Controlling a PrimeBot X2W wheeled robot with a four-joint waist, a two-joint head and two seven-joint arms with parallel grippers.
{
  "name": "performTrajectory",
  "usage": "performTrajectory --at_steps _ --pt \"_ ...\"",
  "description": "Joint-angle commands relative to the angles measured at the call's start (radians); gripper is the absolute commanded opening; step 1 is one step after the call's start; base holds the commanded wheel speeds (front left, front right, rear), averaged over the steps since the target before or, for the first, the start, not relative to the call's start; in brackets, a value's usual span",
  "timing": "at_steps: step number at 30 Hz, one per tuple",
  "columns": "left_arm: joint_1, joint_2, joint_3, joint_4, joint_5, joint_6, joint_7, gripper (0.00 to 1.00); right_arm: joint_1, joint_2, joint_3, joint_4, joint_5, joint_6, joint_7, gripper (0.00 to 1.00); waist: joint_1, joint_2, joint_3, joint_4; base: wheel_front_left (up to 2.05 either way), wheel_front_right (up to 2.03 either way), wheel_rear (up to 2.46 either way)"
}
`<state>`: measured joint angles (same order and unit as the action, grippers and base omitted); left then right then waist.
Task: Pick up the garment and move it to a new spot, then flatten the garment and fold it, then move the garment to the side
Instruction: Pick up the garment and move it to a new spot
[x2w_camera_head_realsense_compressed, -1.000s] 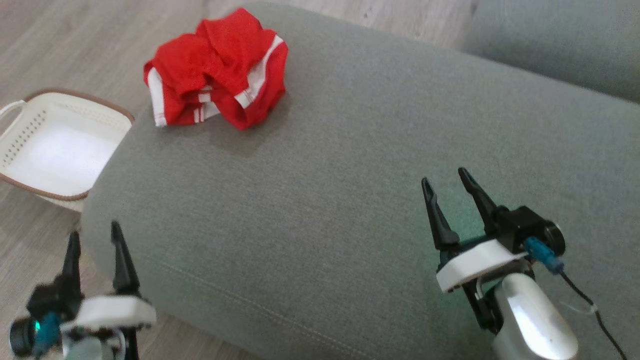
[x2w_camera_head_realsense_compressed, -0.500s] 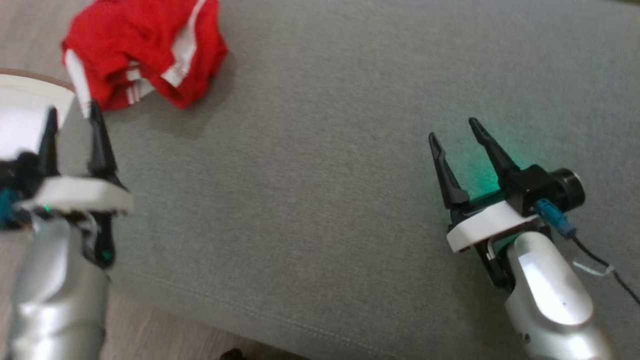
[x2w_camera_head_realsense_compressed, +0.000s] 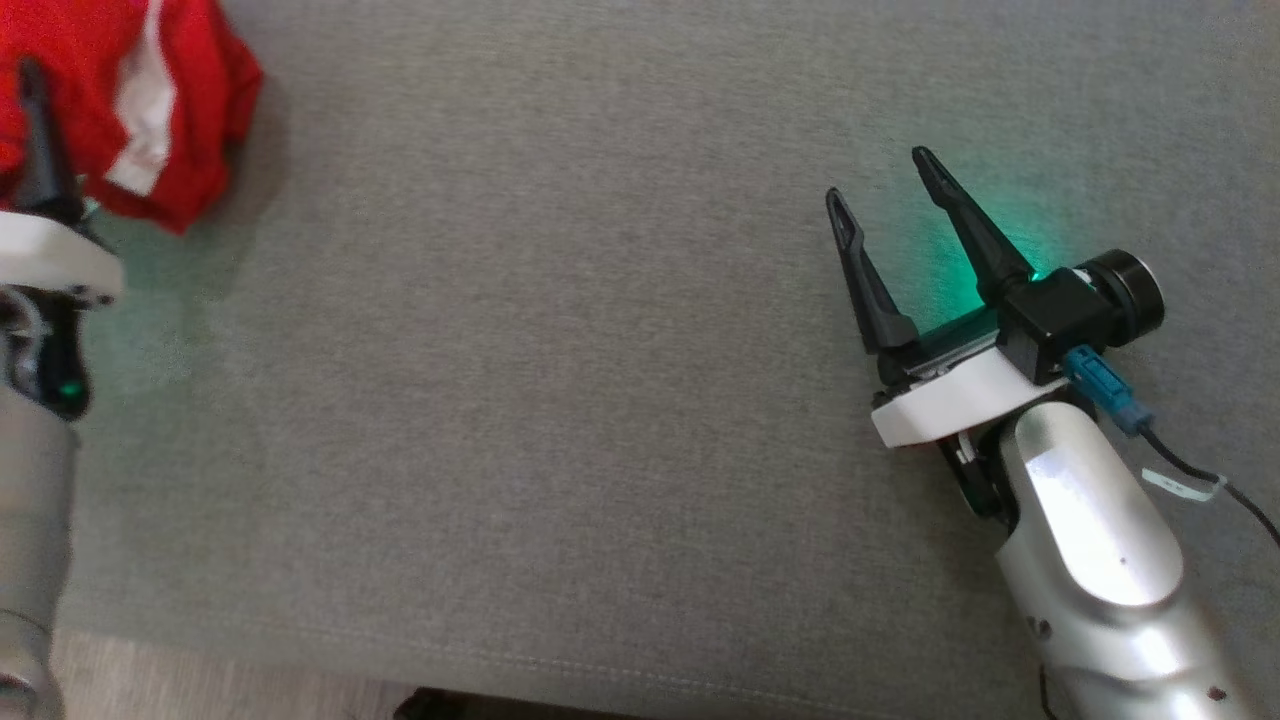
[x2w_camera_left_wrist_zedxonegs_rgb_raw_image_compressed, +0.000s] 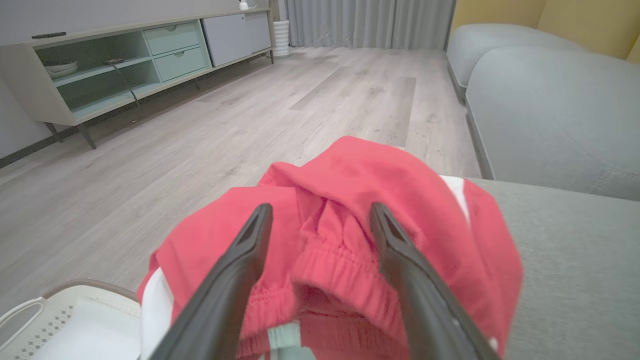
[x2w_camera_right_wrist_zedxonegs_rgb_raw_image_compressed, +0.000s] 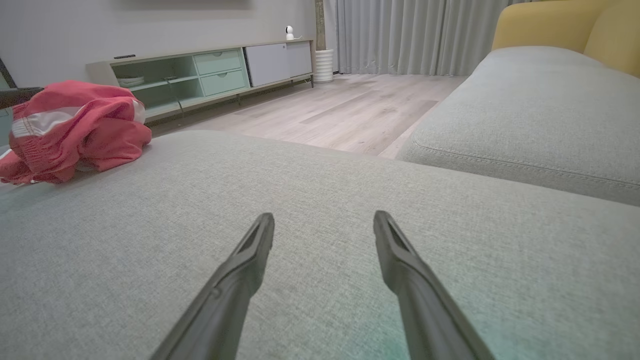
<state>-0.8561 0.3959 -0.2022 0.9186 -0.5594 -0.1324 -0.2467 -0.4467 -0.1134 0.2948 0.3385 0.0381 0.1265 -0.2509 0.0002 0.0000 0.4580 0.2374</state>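
1. The left gripper (x2w_camera_left_wrist_zedxonegs_rgb_raw_image_compressed: 320, 215) has closed in on the garment (x2w_camera_head_realsense_compressed: 190, 110) since a second ago, and the head camera has swung too.
2. Its 2 fingers stand spread, tips framing the red heap, pinching nothing.
3. The garment lies crumpled at the upper left of the head view, on the cushion (x2w_camera_head_realsense_compressed: 560, 350).
4. The right gripper (x2w_camera_head_realsense_compressed: 875, 173), right of centre, has its fingers spread and empty over bare cushion.

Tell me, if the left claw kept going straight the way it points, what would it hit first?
Most likely the crumpled red garment: the left gripper, open, frames its waistband straight ahead on the grey cushion. Whether the fingers touch it is unclear.
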Motion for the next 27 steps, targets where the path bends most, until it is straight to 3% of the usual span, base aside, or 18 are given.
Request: performTrajectory --at_steps 1,7,8,9,19,27 --pt "-0.049 0.082 0.023 0.015 -0.003 0.002 0.0 1.0 -0.015 0.009 0.029 -0.039 -0.006 0.004 -0.011 1.0 -0.0002 0.0 0.024 -0.029 0.0 0.0 0.0" --pt "-0.12 0.08 0.0 0.122 -0.036 0.002 0.029 1.0 -0.016 0.012 0.026 -0.051 -0.005 0.004 -0.011 1.0 -0.0002 0.0 0.042 -0.057 0.0 0.0 0.0" --pt "-0.126 0.078 -0.008 0.127 -0.044 0.002 0.032 0.88 -0.015 0.012 0.024 -0.051 -0.005 0.004 -0.011 1.0 -0.0002 0.0 0.042 -0.06 0.0 0.0 0.0" --pt "-0.13 0.081 -0.017 0.132 -0.048 0.002 0.03 0.0 -0.014 0.013 0.022 -0.051 -0.004 0.004 -0.011 1.0 -0.0002 0.0 0.041 -0.063 0.0 0.0 0.0" --pt "-0.195 0.109 -0.166 0.031 -0.02 0.002 -0.007 0.0 0.023 0.033 -0.016 -0.034 0.014 0.004 -0.011 1.0 -0.0002 0.0 -0.052 -0.081 0.0 0.0 0.0" --pt "-0.239 0.05 -0.326 -0.195 -0.01 0.002 -0.014 0.0 0.089 0.058 -0.02 -0.012 0.05 0.004 -0.011 1.0 -0.0002 0.0 -0.211 -0.164 0.0 0.0 0.0"
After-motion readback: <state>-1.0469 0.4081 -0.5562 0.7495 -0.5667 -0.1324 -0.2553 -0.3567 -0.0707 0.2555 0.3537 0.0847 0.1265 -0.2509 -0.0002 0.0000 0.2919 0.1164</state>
